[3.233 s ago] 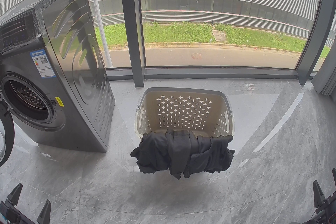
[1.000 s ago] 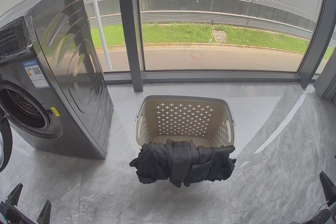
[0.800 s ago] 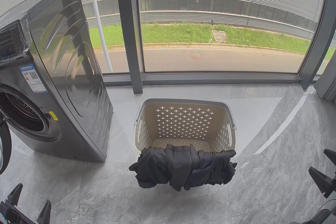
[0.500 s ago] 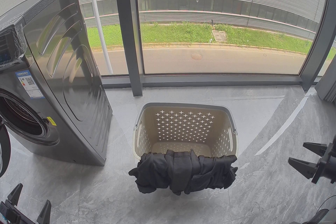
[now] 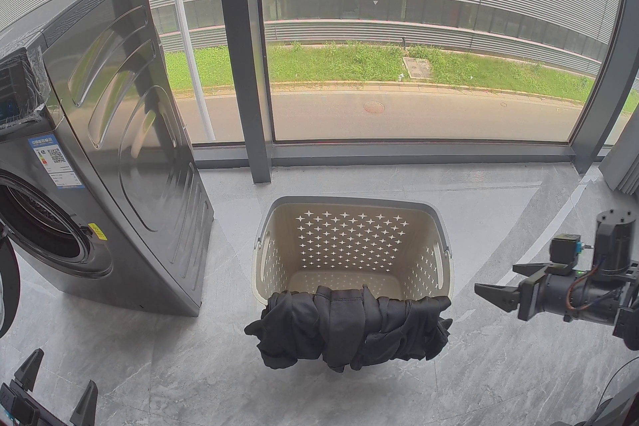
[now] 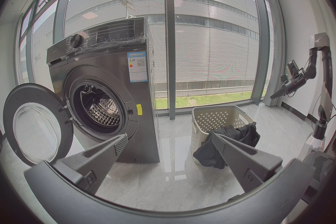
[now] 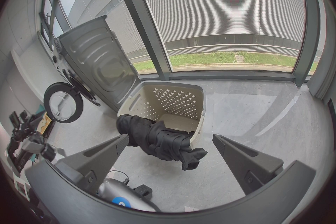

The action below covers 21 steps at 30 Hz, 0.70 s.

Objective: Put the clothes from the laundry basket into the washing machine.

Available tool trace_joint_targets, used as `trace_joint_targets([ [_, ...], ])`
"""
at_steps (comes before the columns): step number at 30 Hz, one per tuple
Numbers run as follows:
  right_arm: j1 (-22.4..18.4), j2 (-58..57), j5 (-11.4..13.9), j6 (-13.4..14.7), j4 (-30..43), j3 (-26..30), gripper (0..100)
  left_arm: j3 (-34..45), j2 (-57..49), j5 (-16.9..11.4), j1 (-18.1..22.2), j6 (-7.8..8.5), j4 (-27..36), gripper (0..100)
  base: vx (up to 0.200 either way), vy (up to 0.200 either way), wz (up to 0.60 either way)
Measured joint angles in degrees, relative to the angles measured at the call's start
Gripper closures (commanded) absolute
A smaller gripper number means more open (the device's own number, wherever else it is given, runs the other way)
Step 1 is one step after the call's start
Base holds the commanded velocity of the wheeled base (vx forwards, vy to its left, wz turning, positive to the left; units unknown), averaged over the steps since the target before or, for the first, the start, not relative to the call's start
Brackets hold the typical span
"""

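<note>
Right end effector open, right of the basket, pointing toward it.
Dark clothes drape over the near rim, hanging outside; long axis runs left–right along that rim, so a side approach likely meets one end first. Left end effector open, held low. Washer stands left, door open, ready for loading.
</note>
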Motion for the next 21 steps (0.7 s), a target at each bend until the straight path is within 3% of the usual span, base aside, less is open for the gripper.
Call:
trace_joint_targets([
  [5, 2.2, 10.8, -2.8, 0.1, -6.9, -1.5, 0, 0.0, 0.0, -0.1, 0.0, -0.05, 0.0, 0, 0.0, 0.0, 0.0],
  [13, 4.3, 24.6, -4.8, -0.3, -18.3, -4.2, 0, 0.0, 0.0, -0.1, 0.0, -0.1, 0.0, 0, 0.0, 0.0, 0.0],
  [21, 5.0, 34.8, -6.4, -0.7, -23.4, -6.9, 0, 0.0, 0.0, -0.2, 0.0, -0.1, 0.0, 0, 0.0, 0.0, 0.0],
])
